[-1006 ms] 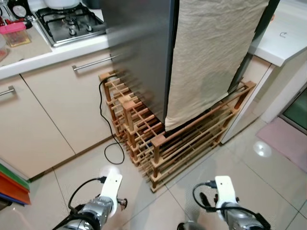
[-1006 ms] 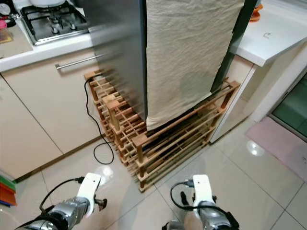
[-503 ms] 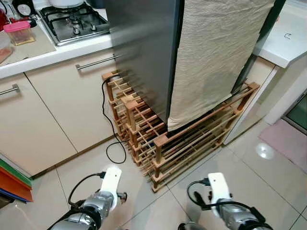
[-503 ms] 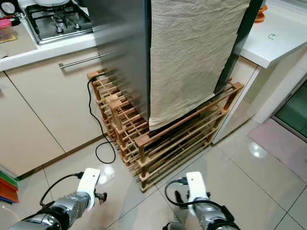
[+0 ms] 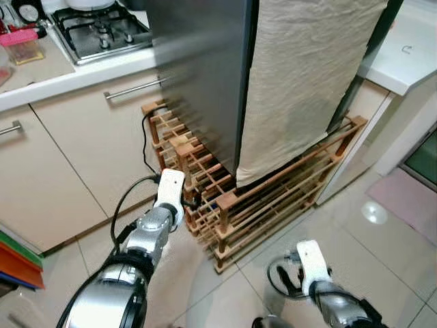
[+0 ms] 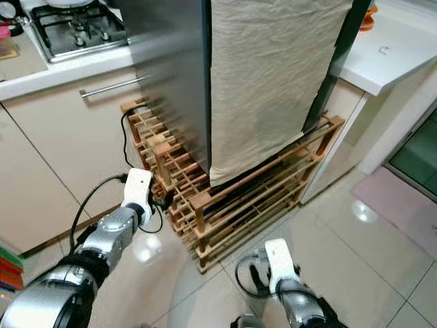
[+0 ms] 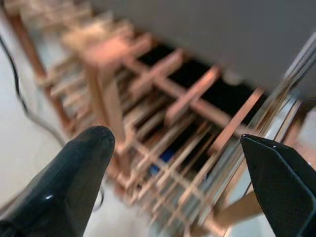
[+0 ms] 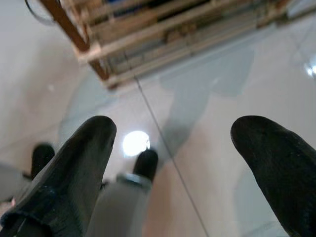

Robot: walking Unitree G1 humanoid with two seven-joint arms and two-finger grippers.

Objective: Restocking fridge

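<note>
A steel fridge (image 5: pixel 205 75) stands closed, its front draped with a beige cloth (image 5: pixel 307 75). It rests on a low wooden slatted rack (image 5: pixel 273 198). My left arm (image 5: pixel 160 215) reaches forward to the rack's left corner. In the left wrist view, my left gripper (image 7: pixel 177 143) is open and holds nothing, with the rack's slats (image 7: pixel 148 113) close ahead. My right arm (image 5: pixel 311 270) stays low over the floor. My right gripper (image 8: pixel 173 131) is open over pale tiles (image 8: pixel 207 163), a short way from the rack's front corner (image 8: pixel 98 64).
A black cable (image 5: pixel 145 147) hangs down the cream cabinets (image 5: pixel 68 164) and loops on the floor beside the rack. A gas hob (image 5: pixel 102 31) and a pink-lidded box (image 5: pixel 20 44) sit on the left counter. A white counter (image 5: pixel 410 51) and a pink mat (image 5: pixel 410 198) are on the right.
My left arm has risen from low over the floor and stretched forward to the rack's left corner. The right arm stays low, barely moved.
</note>
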